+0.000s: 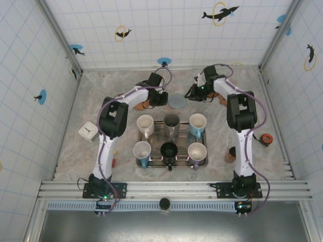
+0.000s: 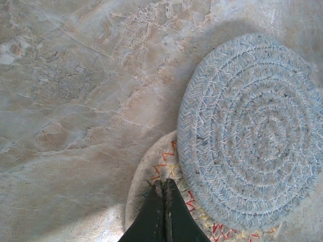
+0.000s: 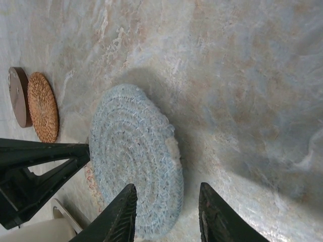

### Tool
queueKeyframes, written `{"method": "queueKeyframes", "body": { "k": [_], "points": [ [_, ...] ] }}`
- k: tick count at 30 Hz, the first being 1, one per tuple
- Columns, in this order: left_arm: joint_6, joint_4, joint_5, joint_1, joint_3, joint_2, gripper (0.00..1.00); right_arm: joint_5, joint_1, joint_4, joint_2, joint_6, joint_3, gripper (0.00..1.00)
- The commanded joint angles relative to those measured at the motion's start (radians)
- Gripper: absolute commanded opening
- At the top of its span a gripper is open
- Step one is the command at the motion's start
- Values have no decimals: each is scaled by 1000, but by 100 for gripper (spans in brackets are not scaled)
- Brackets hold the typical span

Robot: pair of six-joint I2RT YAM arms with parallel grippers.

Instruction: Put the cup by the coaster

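Marble-look table (image 1: 101, 91), white tiled walls (image 1: 166, 25) w/ dolphin stickers (image 1: 220, 13). We see six cups (image 1: 145, 123) sitting on tray (image 1: 181, 142), frame centre. Blue coaster (image 1: 177, 102) just above tray. Left gripper (image 2: 164, 184) clenched, empty, tip over pale stitched coaster (image 2: 151, 176) (mostly hidden under blue one; contact unclear). Right gripper (image 3: 168, 186) fingers apart, grasping nothing.

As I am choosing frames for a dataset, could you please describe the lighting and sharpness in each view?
Top view: even, soft light, no glare; the blue coaster small but clear. Left wrist view: weave sharp, soft shadow on the table beside it, shut left claw nearly black. Right wrist view: broad soft shadows on the table, open right claw dark.
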Motion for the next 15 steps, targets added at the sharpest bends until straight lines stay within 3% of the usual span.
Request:
{"method": "queueKeyframes", "body": {
  "k": [1,12,15],
  "points": [
    [25,-59,-17,-6,-2,2,0,-36,2,41,38,23,-27,35],
    [23,-61,-18,-6,-2,3,0,-73,1,123,60,84,-66,32],
    [24,-64,-18,-6,4,8,0,-91,2,168,60,114,-82,26]
  ]
}}
